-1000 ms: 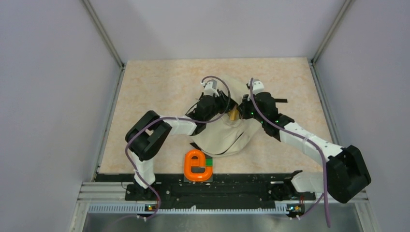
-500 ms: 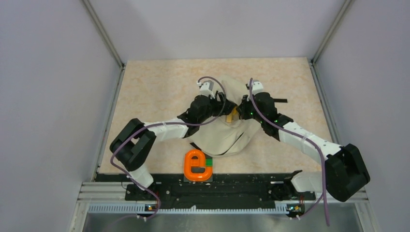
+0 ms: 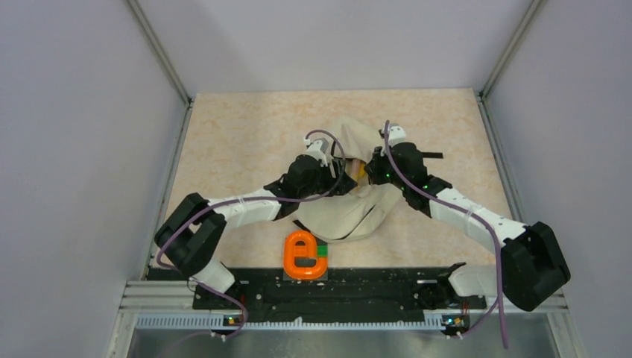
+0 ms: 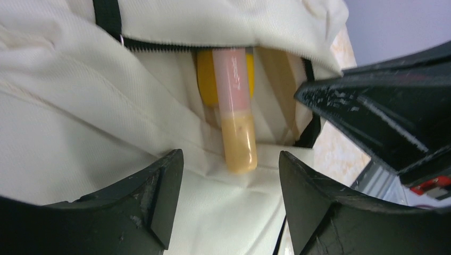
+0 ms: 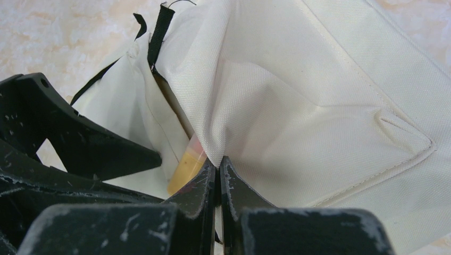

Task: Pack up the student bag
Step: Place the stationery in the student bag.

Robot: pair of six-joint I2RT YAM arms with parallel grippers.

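The student bag point(image 4: 80, 106) should be held wide by the right hand point(image 5: 218, 170), clamped on its cloth, while the tube point(image 4: 236, 117) is pushed deeper by the left hand point(image 4: 230, 175), spread apart.

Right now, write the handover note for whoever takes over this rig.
Left gripper: open, empty, hovering at the bag's mouth.
Right gripper: shut on the student bag fabric edge, holding the mouth open.
Pink-and-yellow tube: lying in the mouth, far end under the zipper trim, beside a yellow item.
Done: tube is in.
Left: probably push it deeper; the orange e-shaped item sits on the table, outside the bag.
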